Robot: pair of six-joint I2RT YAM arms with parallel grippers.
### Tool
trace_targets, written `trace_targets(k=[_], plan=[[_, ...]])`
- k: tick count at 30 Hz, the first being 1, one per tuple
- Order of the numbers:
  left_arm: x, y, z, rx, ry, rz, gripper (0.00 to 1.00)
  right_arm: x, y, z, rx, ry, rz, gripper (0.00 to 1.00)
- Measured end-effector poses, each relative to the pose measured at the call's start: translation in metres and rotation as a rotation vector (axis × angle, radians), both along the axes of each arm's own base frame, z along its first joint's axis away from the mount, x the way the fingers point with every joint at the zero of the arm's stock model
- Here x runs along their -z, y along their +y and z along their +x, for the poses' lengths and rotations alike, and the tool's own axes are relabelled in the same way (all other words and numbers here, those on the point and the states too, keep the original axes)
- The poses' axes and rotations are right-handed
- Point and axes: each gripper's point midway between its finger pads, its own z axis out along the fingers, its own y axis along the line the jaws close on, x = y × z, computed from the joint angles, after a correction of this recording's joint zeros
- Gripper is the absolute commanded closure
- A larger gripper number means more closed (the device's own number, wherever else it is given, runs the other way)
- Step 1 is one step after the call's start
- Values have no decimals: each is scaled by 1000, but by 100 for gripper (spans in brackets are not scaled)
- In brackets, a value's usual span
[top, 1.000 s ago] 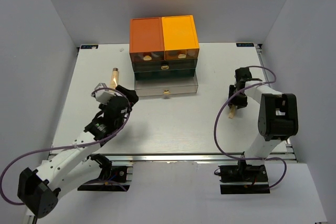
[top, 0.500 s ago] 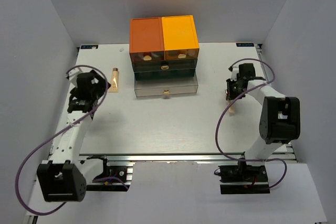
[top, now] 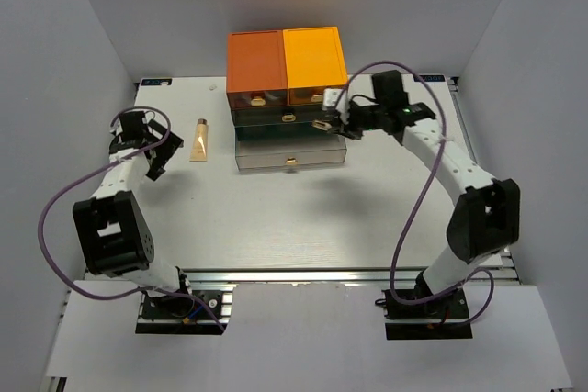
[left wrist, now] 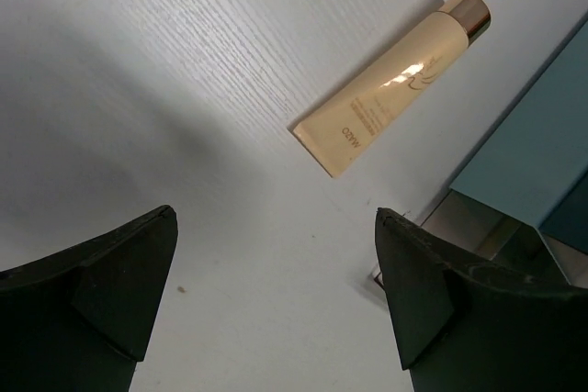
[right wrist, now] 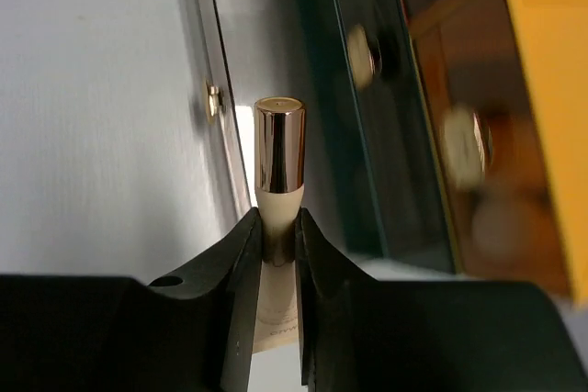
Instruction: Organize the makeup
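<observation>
worktop [top: 276, 218]: white, faint wood grain | drawer box [top: 287, 61]: top half deep orange, half brighter yellow-orange, drawers smoky dark teal, lil gold knobs | beige tube [left wrist: 386, 98]: shiny bronze cap, tiny dark lettering | cream tube [right wrist: 278, 149]: mirror-y copper cap | left pincer [left wrist: 276, 216] and right pincer [right wrist: 278, 227]: plain matte black, both

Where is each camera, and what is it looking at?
Top: above, behind the arms, looking down at table and drawer box; both arms show.
Left wrist: looks down past open left gripper at lying tube.
Right wrist: faces drawer box; right gripper clamps held tube.
Top and left wrist share the lying tube.
</observation>
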Motion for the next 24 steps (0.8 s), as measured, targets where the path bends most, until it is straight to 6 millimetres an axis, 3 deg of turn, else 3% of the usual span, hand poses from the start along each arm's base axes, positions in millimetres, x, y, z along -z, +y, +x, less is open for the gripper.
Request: trace_targets(k=[2, 5, 8, 9, 10, 15, 21, 24], plan=[[3, 3, 9, 37, 17, 25, 3, -7, 35, 0, -129, -99, -35, 78], [12, 7, 15, 77, 47, 54, 4, -3, 69, 18, -218, -203, -98, 78], [18, 10, 20, 102, 68, 73, 7, 14, 85, 47, -241, -272, -175, 64], [19, 11, 23, 112, 71, 79, 7, 21, 87, 55, -243, -286, -200, 51], [20, 11, 26, 124, 73, 88, 7, 30, 88, 62, -246, -294, -226, 46], [19, 7, 42, 216, 58, 182, 7, 61, 81, 72, -263, -297, -334, 37], [15, -23, 73, 386, 22, 327, 9, 56, 75, 67, -223, -272, -325, 38], [18, -45, 95, 479, -7, 406, 10, 37, 69, 54, -160, -211, -243, 39]])
